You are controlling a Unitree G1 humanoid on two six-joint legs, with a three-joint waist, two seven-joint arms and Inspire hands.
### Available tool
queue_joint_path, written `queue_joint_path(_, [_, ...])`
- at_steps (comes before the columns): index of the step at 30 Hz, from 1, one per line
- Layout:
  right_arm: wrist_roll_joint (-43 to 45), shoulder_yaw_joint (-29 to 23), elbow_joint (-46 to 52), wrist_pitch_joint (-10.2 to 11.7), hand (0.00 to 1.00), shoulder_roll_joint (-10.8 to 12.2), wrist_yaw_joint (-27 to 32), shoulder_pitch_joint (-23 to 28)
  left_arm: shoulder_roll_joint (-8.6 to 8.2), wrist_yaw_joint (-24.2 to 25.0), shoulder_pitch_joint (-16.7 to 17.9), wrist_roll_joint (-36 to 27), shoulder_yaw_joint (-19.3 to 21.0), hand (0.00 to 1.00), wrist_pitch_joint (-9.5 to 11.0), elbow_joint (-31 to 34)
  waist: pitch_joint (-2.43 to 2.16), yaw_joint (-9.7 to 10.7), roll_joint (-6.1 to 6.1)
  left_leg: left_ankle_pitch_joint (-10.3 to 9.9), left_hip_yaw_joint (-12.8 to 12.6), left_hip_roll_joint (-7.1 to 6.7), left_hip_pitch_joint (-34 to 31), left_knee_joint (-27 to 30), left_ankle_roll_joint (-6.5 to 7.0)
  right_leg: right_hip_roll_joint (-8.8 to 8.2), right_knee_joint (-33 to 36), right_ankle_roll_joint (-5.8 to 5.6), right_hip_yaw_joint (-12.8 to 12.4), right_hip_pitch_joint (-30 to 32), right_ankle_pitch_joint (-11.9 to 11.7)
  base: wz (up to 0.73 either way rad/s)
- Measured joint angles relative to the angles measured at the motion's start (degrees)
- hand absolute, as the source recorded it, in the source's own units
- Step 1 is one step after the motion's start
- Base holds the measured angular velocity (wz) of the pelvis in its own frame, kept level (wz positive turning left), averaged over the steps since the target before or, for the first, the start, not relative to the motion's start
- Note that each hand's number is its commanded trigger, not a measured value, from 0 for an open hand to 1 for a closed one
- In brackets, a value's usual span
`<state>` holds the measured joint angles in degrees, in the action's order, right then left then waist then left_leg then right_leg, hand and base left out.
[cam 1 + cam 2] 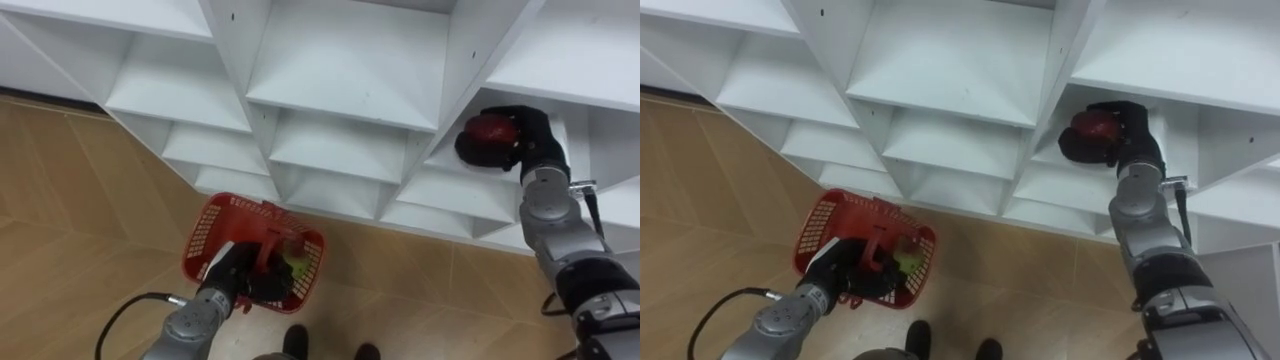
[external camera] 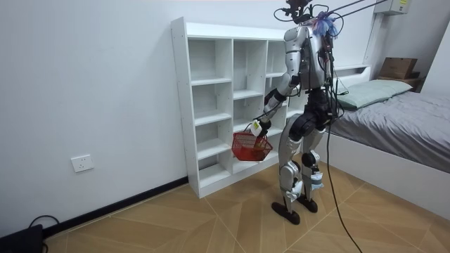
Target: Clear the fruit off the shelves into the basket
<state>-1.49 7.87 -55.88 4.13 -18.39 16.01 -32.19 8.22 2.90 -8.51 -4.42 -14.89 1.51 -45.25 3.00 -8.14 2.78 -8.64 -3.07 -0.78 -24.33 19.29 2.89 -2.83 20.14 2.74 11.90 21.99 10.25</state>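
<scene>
Step in hand: picking, judged from the right robot hand [image 1: 530,138] reaching into a compartment of the closet [image 1: 340,60] at 2 o'clock in the eye views.
Right robot hand: dark fingers curled round the red fruit [image 1: 487,131], apparently gripping it inside the compartment, just above its shelf board.
Left robot hand [image 1: 233,272]: closed on the handle of the basket [image 1: 200,236], hanging low at 7 o'clock over the wooden floor [image 1: 90,200].
Task's thing: red fruit, round, glossy, deep red, apple-like; partly hidden by the fingers, so stem and underside not readable.
Already collected: one green-yellow fruit [image 1: 293,264] and one reddish fruit lying in the basket, on its 3 o'clock side.
Stance: upright, close in front of the closet, facing it, basket held out in front.
Next move, as a judgement: draw the hand straight back out past the shelf edge and divider, carry the fruit down toward 7 o'clock, let go over the basket's open top.
Risk: a smooth round fruit may roll free if the grip loosens early.
</scene>
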Motion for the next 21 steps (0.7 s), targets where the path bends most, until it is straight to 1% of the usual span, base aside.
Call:
queue_joint_path(11, [-0.1, 0.4, 0.1, -0.5, 1.00, 0.2, -2.3, 0.0, -0.07, 0.0, -0.1, 0.0, 0.0, 1.00, 0.0, 0.0, -0.04, 0.2, 0.07, 0.2, -0.1, 0.00, 0.2, 0.0, -0.02, -0.02, 0.1, 0.03, -0.1, -0.1, -0.2, 0.00])
queue_joint_path(14, [-0.1, 0.5, 0.3, -0.5, 1.00, 0.6, -2.4, 0.0, -0.06, 0.1, -0.1, 0.0, -0.1, 1.00, 0.0, 0.0, -0.06, 0.5, 0.09, 0.2, -0.4, 0.01, 0.7, 0.0, -0.01, -0.08, 0.5, 0.03, -0.4, -0.3, -0.2, -0.04])
queue_joint_path(17, [-0.6, 1.2, 0.3, -0.5, 1.00, 1.2, -3.1, 1.6, -0.06, 0.6, 0.3, 0.0, -0.3, 1.00, 0.0, 0.0, -0.06, 0.9, 0.10, 0.2, -0.4, 0.03, 3.1, 0.0, -0.01, -0.05, 0.0, 0.02, -0.3, -2.9, -0.2, 0.00])
queue_joint_path(19, [-0.7, 1.7, 0.3, -0.5, 1.00, 1.8, -3.4, 2.8, 0.14, 0.6, 0.6, -0.2, -0.4, 1.00, 0.0, 0.0, -0.17, 1.4, 0.14, 0.2, -0.4, 0.02, 4.4, -0.2, -0.02, 0.00, -0.7, -0.01, -0.2, -4.5, -0.1, 0.00])
queue_joint_path(20, [-0.6, 2.2, 0.4, -0.5, 1.00, 2.2, -3.8, 3.2, 0.25, 0.6, 0.6, -0.2, -0.3, 1.00, 0.0, 0.0, -0.30, 1.5, 0.26, 0.2, -0.6, 0.02, 5.1, -0.8, -0.02, 0.03, -0.8, -0.02, -0.4, -4.9, -0.1, -0.04])
queue_joint_path(21, [-0.2, 2.2, 0.4, -0.5, 1.00, 2.6, -4.2, 3.9, 0.02, 0.6, 0.7, -0.2, 0.0, 1.00, 0.0, 0.0, -0.81, 1.5, 0.31, 0.2, -0.7, 0.02, 5.1, -0.9, -0.02, 0.08, -0.9, -0.05, -0.6, -4.9, -0.1, -0.06])
